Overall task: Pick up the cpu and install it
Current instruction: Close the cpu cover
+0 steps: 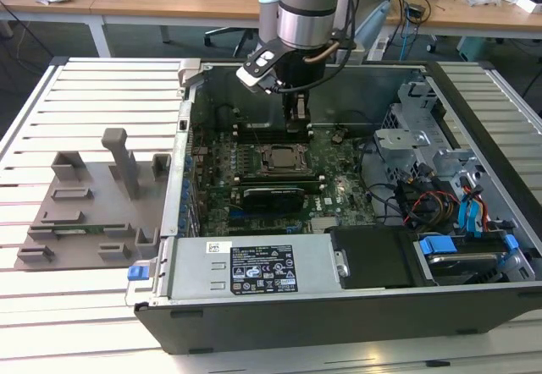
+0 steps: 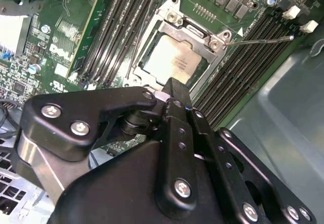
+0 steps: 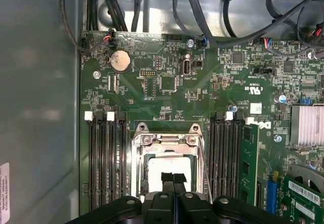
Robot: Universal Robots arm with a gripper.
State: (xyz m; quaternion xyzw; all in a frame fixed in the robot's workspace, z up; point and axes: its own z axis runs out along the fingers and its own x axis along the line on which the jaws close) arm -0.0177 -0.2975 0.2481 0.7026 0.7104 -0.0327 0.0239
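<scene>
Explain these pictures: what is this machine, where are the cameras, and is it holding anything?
It is a robot arm with a pincer at its tip, reaching into an open computer case on a slatted table. The exterior view comes from a camera off the arm. Both wrist views come from cameras riding on the arm, looking at the green circuit board. The silvery square chip sits in its metal socket frame. The pincer hangs shut over it, holding nothing. A grey holder plate lies on the table, to the exterior view's left of the case.
</scene>
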